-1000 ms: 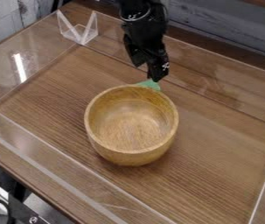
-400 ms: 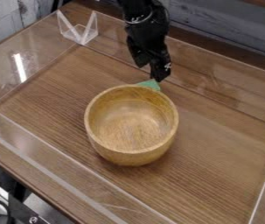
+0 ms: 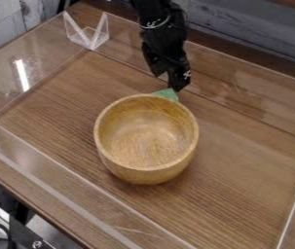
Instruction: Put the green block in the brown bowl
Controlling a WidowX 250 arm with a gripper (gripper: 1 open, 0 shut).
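The brown bowl [image 3: 146,138] stands upright and empty in the middle of the wooden table. Just behind its far rim lies the green block [image 3: 169,94], a small bright green piece on the tabletop, partly hidden by the fingers above it. My black gripper [image 3: 174,84] points steeply down right over the block, with its fingertips at the block's top. The jaws stand open, and the block rests on the table, outside the bowl.
Low clear plastic walls [image 3: 33,170] ring the wooden table [image 3: 247,160]. A clear plastic stand [image 3: 88,29] sits at the back left. A dark wall panel runs behind the arm.
The gripper has eased slightly lower over the green block. Bowl and block have not moved.
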